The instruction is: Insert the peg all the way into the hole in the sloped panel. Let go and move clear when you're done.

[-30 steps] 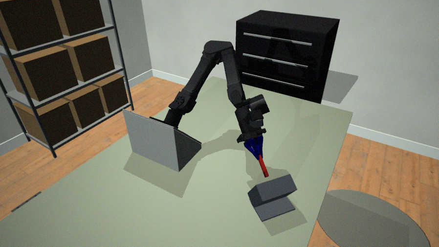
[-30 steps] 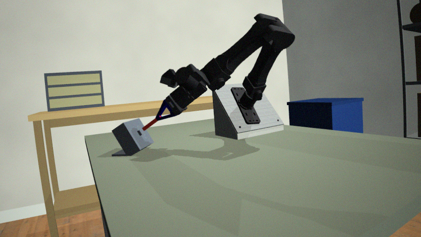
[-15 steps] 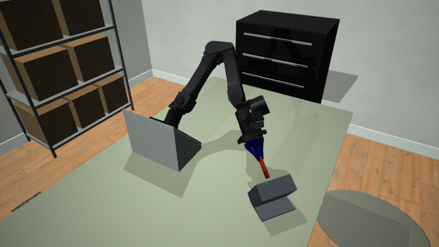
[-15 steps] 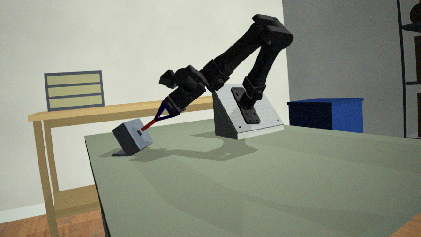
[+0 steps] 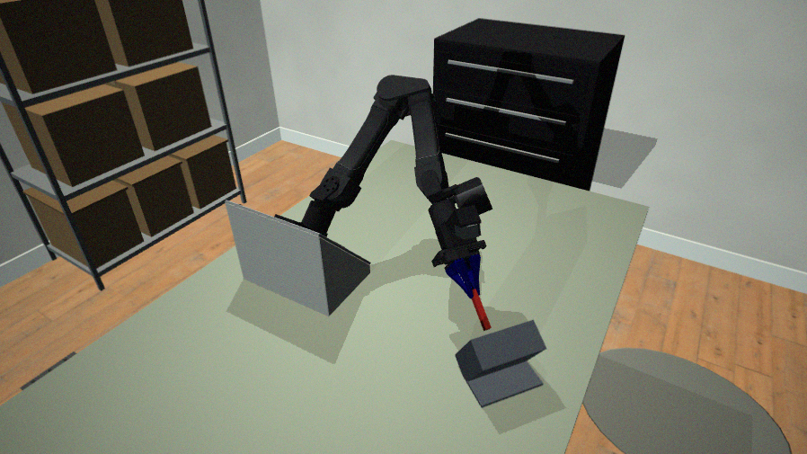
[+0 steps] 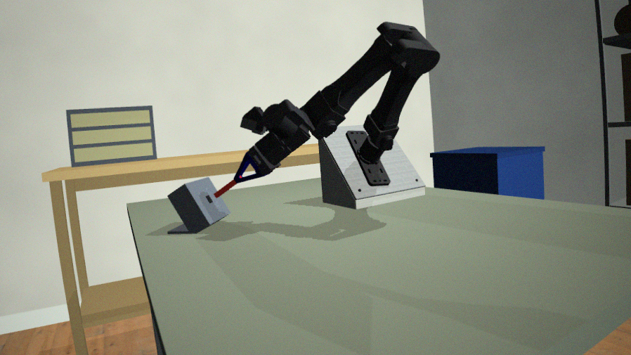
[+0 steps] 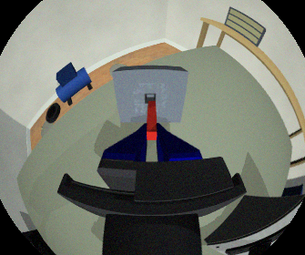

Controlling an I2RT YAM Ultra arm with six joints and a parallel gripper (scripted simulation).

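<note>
A red peg (image 5: 481, 311) (image 6: 225, 189) (image 7: 151, 117) is held by one end between the blue fingertips of my gripper (image 5: 474, 292) (image 6: 238, 181) (image 7: 151, 127), which is shut on it. The peg points down and outward at the grey sloped panel (image 5: 509, 346) (image 6: 217, 211) (image 7: 174, 105). Its square dark hole (image 6: 209, 198) (image 7: 150, 96) shows in the panel's face. In the wrist view the peg's far end is just below the hole's lower edge, nearly in line with it. The peg is outside the hole; whether its tip touches the face is hard to tell.
The arm's base stands on a wedge-shaped metal mount (image 5: 279, 258) (image 6: 395, 159) on the green table (image 5: 237, 396) (image 6: 325, 313). The panel stands near the table's edge. A wooden bench (image 6: 195, 162) is beyond the table, and a black drawer cabinet (image 5: 518, 109) stands behind it.
</note>
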